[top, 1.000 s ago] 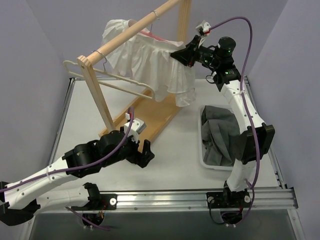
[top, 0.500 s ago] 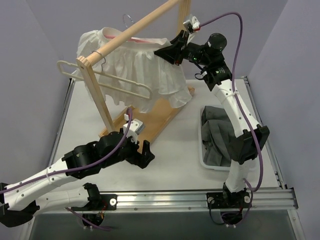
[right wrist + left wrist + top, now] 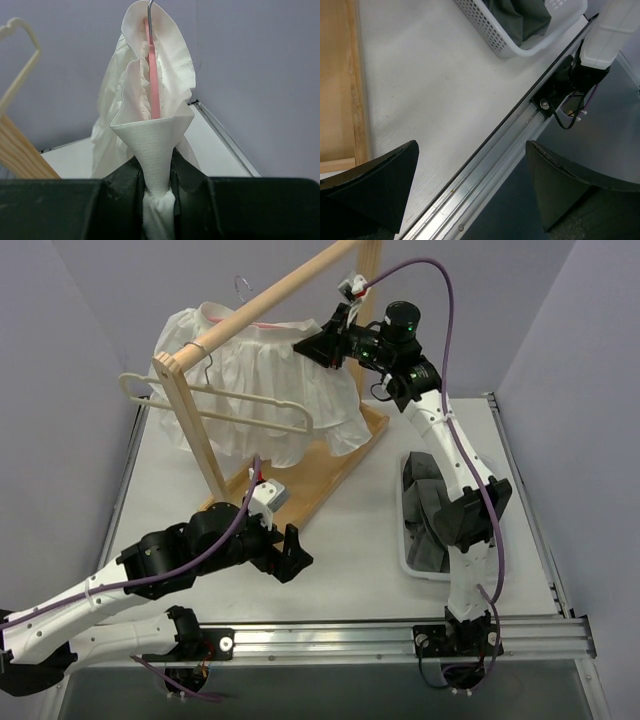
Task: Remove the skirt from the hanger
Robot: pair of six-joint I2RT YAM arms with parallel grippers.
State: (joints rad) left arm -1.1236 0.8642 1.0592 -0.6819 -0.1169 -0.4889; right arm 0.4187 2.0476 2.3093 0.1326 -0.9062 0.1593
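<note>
- Skirt [image 3: 270,405] has swung toward 9 o'clock under the wooden rail [image 3: 295,278] over the last second. It now hangs spread out wide at about 11 o'clock of the table.
- Right gripper [image 3: 312,347] has travelled with it, pinched tight on a fold of white waistband at the skirt's 3 o'clock end.
- Left gripper [image 3: 290,558] sits low at 7 o'clock, fingers spread wide, nothing between them.
- Pink hanger [image 3: 154,85] is inside the waistband. Judgement: cloth dragged sideways, not yet slipped off.
</note>
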